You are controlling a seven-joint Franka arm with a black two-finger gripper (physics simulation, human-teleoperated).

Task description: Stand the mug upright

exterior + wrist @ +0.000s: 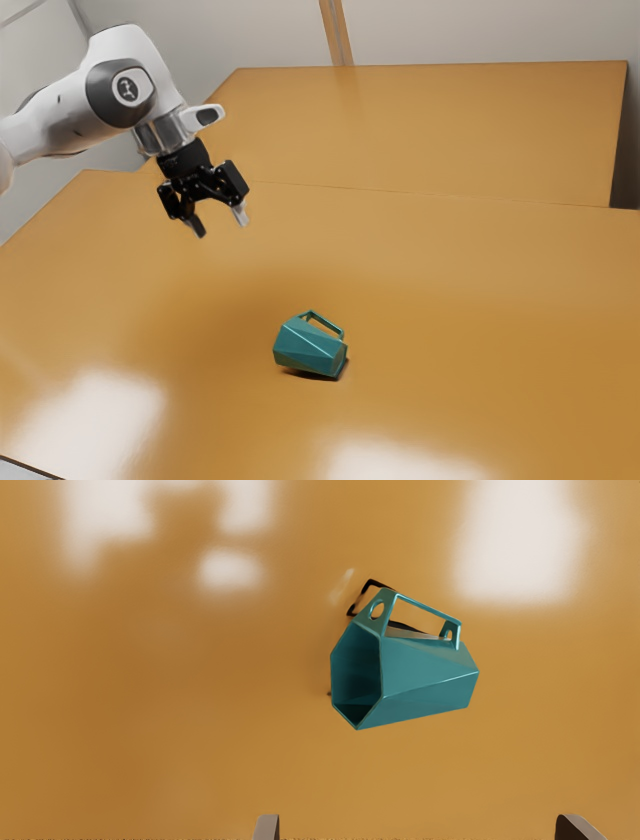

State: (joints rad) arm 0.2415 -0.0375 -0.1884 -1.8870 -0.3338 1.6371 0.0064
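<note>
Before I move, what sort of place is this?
Probably a plain indoor room used as a robot workspace: a pale wall stands behind a glossy orange-brown tabletop, and my Franka arm reaches over it.

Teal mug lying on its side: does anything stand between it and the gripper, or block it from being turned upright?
Nothing visible does. The open gripper hangs above the table, and no object shows between it and the teal mug. Nor do I see anything beside the mug that would block turning it upright.
</note>
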